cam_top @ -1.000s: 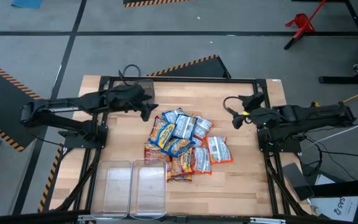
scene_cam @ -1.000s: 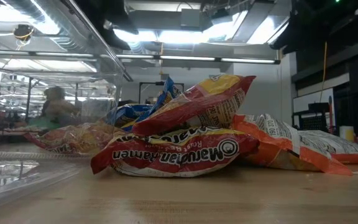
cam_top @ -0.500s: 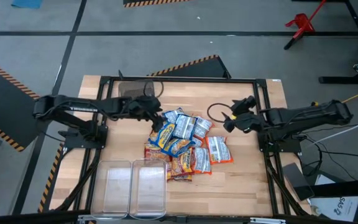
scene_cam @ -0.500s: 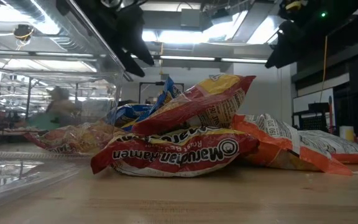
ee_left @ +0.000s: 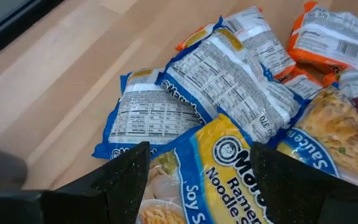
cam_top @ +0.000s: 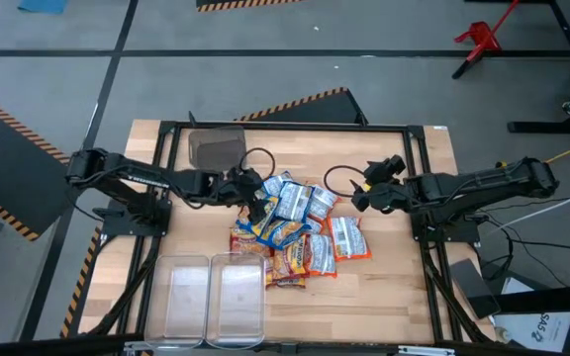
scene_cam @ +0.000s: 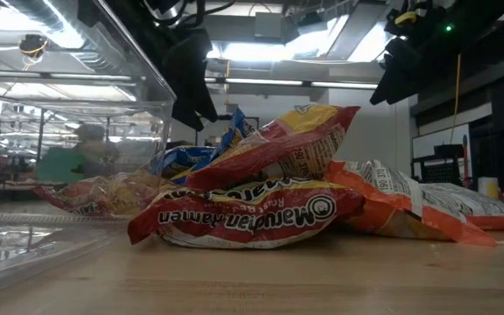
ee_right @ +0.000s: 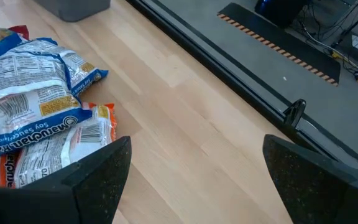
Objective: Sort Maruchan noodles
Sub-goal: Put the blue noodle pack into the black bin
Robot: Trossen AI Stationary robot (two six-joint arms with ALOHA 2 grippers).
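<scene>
- Hovering over the left edge of the noodles (cam_top: 293, 225), my left claw (cam_top: 254, 199) has its fingers partly open and nothing between them.
- Through the left wrist view I look past both dark fingers (ee_left: 124, 176) straight down at a blue-and-yellow packet (ee_left: 229, 168) lying face up just below them.
- Beyond that packet, two blue-edged packets (ee_left: 232, 78) lie label side down, with orange ones (ee_left: 331, 37) at the far side of the heap.
- My right claw (cam_top: 361, 192) hangs above bare wood just beside the right side of the pile, released, gripping nothing.
- From the right wrist view I see its two fingers (ee_right: 101, 174) well apart over the planks, with blue and orange packets (ee_right: 36, 118) off to one side.
- All the noodles sit in one loose overlapping pile in the middle of the table (cam_top: 384, 297), between the two claws.
- At table level, a red packet (scene_cam: 243, 214) lies at the front of the heap with another red-and-yellow one (scene_cam: 283, 144) tilted on top of it.
- Two clear bins (cam_top: 216, 297) stand side by side at the near edge of the table, just beside the pile's near left corner.
- A dark grey tray (cam_top: 216, 148) rests at the far edge of the table, behind my left arm.
</scene>
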